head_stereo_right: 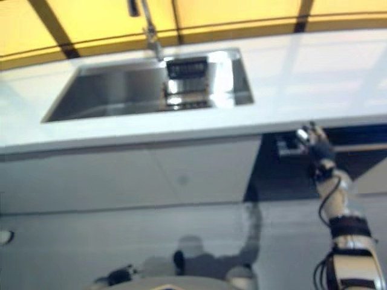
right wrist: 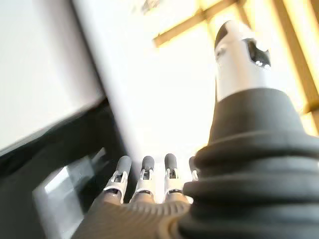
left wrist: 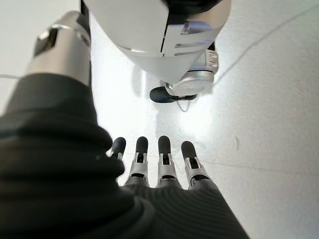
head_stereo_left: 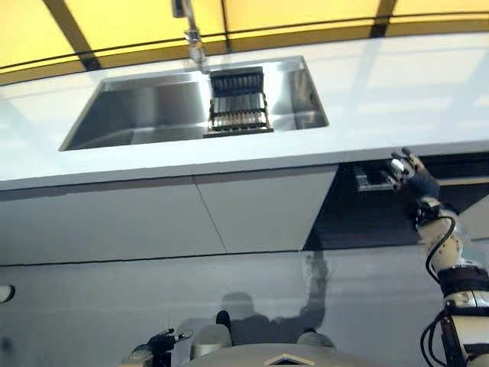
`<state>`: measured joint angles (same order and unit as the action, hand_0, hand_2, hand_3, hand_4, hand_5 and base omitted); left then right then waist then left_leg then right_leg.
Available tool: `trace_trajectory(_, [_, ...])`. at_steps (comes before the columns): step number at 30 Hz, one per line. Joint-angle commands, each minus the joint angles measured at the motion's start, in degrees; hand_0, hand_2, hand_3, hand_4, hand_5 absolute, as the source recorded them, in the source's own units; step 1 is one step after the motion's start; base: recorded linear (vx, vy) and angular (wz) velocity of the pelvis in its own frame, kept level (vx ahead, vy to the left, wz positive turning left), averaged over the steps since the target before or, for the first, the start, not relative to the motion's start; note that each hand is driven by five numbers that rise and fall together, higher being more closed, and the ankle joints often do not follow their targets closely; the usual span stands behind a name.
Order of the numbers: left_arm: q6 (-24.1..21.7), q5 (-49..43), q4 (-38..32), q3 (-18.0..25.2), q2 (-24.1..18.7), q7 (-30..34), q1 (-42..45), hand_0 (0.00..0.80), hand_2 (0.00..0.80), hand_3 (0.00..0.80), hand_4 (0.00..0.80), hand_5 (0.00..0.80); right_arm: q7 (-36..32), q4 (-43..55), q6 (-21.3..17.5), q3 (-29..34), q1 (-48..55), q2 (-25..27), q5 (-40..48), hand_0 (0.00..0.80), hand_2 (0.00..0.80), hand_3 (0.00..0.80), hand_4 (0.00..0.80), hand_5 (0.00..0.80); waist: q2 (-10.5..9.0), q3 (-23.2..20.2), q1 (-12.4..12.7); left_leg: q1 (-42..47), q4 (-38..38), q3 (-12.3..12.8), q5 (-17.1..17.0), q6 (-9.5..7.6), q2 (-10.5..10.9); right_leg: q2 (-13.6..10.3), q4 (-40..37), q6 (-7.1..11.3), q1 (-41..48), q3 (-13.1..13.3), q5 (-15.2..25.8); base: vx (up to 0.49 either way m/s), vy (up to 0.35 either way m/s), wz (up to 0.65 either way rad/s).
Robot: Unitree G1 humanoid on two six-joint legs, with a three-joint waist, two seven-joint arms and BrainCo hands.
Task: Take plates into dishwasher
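Note:
No plate shows plainly in any view. A dark slatted rack [head_stereo_left: 238, 103] stands in the steel sink [head_stereo_left: 145, 111]; what it holds I cannot make out. Under the counter at the right is the dishwasher's dark front [head_stereo_left: 359, 218] with a silver fitting [head_stereo_left: 373, 180] at its top edge. My right hand [head_stereo_left: 409, 170] is raised to that top edge, right beside the fitting, just below the counter's lip. Its fingers [right wrist: 144, 174] are straight and hold nothing. My left hand [head_stereo_left: 159, 342] hangs beside my body, its fingers [left wrist: 164, 154] straight and empty.
A white countertop [head_stereo_left: 405, 84] runs across the view, with a tap [head_stereo_left: 191, 34] behind the sink. Pale grey cabinet fronts [head_stereo_left: 153, 218] fill the space left of the dishwasher. A yellow wall [head_stereo_left: 306, 11] lies beyond the counter.

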<state>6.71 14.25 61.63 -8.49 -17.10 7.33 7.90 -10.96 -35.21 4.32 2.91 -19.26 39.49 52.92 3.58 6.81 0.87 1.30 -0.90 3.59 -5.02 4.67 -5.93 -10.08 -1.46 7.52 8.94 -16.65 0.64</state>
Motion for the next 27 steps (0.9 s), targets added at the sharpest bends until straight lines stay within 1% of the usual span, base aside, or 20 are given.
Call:
trace_trajectory(1, [0.09,-3.01,0.15,-1.88,-3.23,-0.19,-4.63,0.000,0.000,0.000,0.000,0.000,-1.43,0.72,-0.79,-1.75,-7.12,-1.43,-3.49,0.000,0.000,0.000,0.000,0.000,-1.56,1.08,2.50,-0.01,4.52,1.17,5.89,-0.30,1.16,1.52,9.81,-3.68,-3.93,0.88,-7.13,0.000,-0.011,0.12])
trace_trajectory(2, [0.06,-3.00,0.16,-1.83,-3.23,-0.22,-4.58,0.000,0.000,0.000,0.000,0.000,-1.44,0.76,-0.70,-1.88,-6.76,-1.60,-3.85,0.000,0.000,0.000,0.000,0.000,-1.60,1.00,2.46,0.06,4.26,1.17,5.75,-0.28,1.13,1.57,9.57,-3.64,-3.87,0.94,-7.00,-0.009,-0.014,0.06])
trace_trajectory(6, [-0.56,-1.76,-0.40,-0.92,-2.86,-0.96,-4.23,0.000,0.000,0.000,0.000,0.000,-1.11,1.47,1.11,-4.62,1.10,-3.84,-13.84,0.000,0.000,0.000,0.000,0.000,-2.35,0.14,1.70,0.41,0.13,1.23,3.41,0.37,0.42,2.27,5.52,-2.64,-3.49,1.77,-4.66,-0.022,0.004,0.03])
trace_trajectory(8, [-0.70,-1.36,-0.56,-0.61,-2.50,-0.93,-4.38,0.000,0.000,0.000,0.000,0.000,0.19,1.37,0.19,-5.48,4.87,-4.91,-18.25,0.000,0.000,0.000,0.000,0.000,-2.74,-0.33,1.31,0.45,-1.22,1.61,2.64,0.55,0.25,2.54,3.99,-2.30,-3.35,1.74,-3.82,-0.016,0.024,0.06])
trace_trajectory(9, [-0.77,-1.18,-0.52,-0.60,-2.44,-0.93,-4.42,0.000,0.000,0.000,0.000,0.000,0.33,1.26,-0.07,-5.65,5.60,-5.11,-19.04,0.000,0.000,0.000,0.000,0.000,-2.82,-0.43,1.18,0.46,-1.45,1.78,2.50,0.58,0.20,2.60,3.69,-2.25,-3.32,1.74,-3.66,-0.008,0.058,0.03])
trace_trajectory(11, [-0.90,-0.41,-0.19,0.00,-1.96,-0.58,-4.78,0.000,0.000,0.000,0.000,0.000,-0.22,0.91,0.24,-6.22,9.98,-7.00,-22.68,0.000,0.000,0.000,0.000,0.000,-3.25,-0.90,0.28,0.57,-2.58,2.77,2.03,0.68,0.14,2.91,2.05,-1.94,-3.20,1.65,-2.77,-0.004,0.089,0.02])
trace_trajectory(13, [-0.86,0.20,0.15,0.19,-1.76,-0.65,-5.18,0.000,0.000,0.000,0.000,0.000,-0.61,-0.14,0.57,-6.79,11.47,-7.94,-24.91,0.000,0.000,0.000,0.000,0.000,-3.46,-1.09,-0.10,0.60,-2.76,3.20,2.05,0.66,0.19,3.02,1.33,-1.83,-3.18,1.57,-2.34,0.003,0.074,-0.01])
trace_trajectory(14, [-0.88,0.79,0.74,0.48,-1.39,-0.66,-5.59,0.000,0.000,0.000,0.000,0.000,-1.44,-2.20,1.22,-7.42,13.06,-9.15,-27.28,0.000,0.000,0.000,0.000,0.000,-3.77,-1.31,-0.50,0.79,-2.90,3.64,2.23,0.47,0.31,3.12,0.63,-1.70,-3.15,1.60,-1.92,0.012,0.083,-0.02])
trace_trajectory(16, [-0.54,0.93,1.24,0.95,-1.05,-0.20,-6.13,0.000,0.000,0.000,0.000,0.000,-2.15,-5.97,0.49,-8.37,15.38,-11.01,-30.36,0.000,0.000,0.000,0.000,0.000,-4.10,-1.54,-0.86,0.95,-2.92,4.00,2.47,0.24,0.48,3.18,0.11,-1.57,-3.24,1.72,-1.54,0.019,0.086,-0.01])
trace_trajectory(18, [-0.13,1.05,1.55,1.07,-0.78,-0.05,-6.61,0.000,0.000,0.000,0.000,0.000,-2.46,-9.13,1.07,-9.31,16.69,-12.94,-31.68,0.000,0.000,0.000,0.000,0.000,-4.34,-1.69,-1.05,1.16,-2.99,4.18,2.68,0.05,0.67,3.17,-0.25,-1.44,-3.24,1.78,-1.26,0.025,0.058,0.01])
trace_trajectory(20, [0.13,0.20,2.50,0.90,-0.40,0.20,-6.98,0.000,0.000,0.000,0.000,0.000,-1.75,-13.43,0.27,-10.28,18.13,-15.59,-35.04,0.000,0.000,0.000,0.000,0.000,-4.49,-1.81,-1.13,1.34,-3.03,4.16,2.99,-0.30,0.93,3.17,-0.07,-1.40,-3.26,1.89,-1.39,0.039,0.040,0.00])
trace_trajectory(23, [0.46,-1.59,3.37,0.30,0.09,1.10,-7.32,0.000,0.000,0.000,0.000,0.000,0.82,-18.15,-0.29,-11.04,19.33,-18.51,-35.01,0.000,0.000,0.000,0.000,0.000,-4.56,-1.76,-1.26,1.49,-2.93,4.06,3.20,-0.72,1.22,3.11,0.43,-1.35,-3.45,2.30,-1.48,0.038,0.030,-0.01])
trace_trajectory(24, [-0.42,-1.83,4.20,-0.54,0.52,1.58,-7.73,0.000,0.000,0.000,0.000,0.000,0.81,-21.22,-1.40,-11.47,19.42,-19.66,-36.23,0.000,0.000,0.000,0.000,0.000,-4.44,-1.69,-1.44,1.76,-3.00,4.07,3.46,-0.96,1.35,3.06,0.45,-1.28,-3.42,2.41,-1.46,0.040,0.075,-0.01])
trace_trajectory(27, [-0.38,-1.16,4.52,-1.63,1.40,2.05,-8.46,0.000,0.000,0.000,0.000,0.000,0.71,-23.57,-3.01,-12.42,19.93,-21.53,-38.34,0.000,0.000,0.000,0.000,0.000,-4.01,-1.60,-1.87,2.14,-3.19,3.90,3.72,-1.27,1.64,2.98,0.26,-1.21,-3.42,2.91,-1.29,0.029,0.082,-0.02])
